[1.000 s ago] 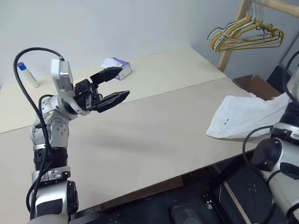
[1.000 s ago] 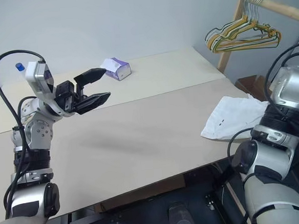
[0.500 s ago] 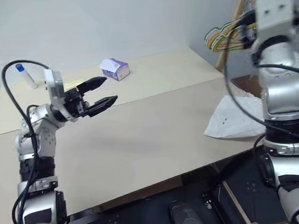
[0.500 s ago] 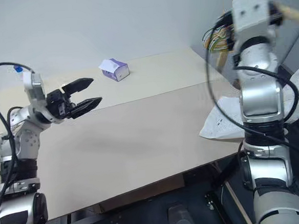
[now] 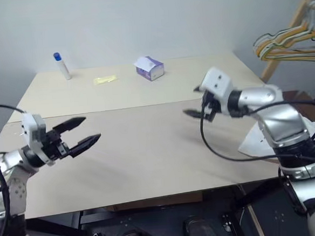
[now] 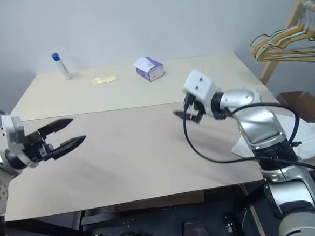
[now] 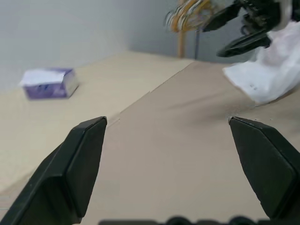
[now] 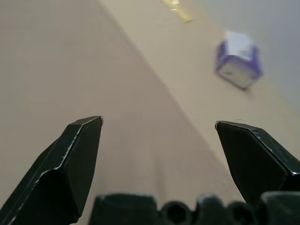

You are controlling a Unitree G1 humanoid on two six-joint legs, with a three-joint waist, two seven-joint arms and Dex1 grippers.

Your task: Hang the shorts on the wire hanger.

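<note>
Bench (image 5: 149,151) mostly bare. Shorts (image 6: 310,139) lie crumpled at its right edge, partly overhanging: light, limp fabric, best pinched at the waistband. Wire hanger among those on the wooden rack at the right. Left end effector (image 5: 77,132) and right end effector (image 6: 180,114) both wide open, empty.
</note>
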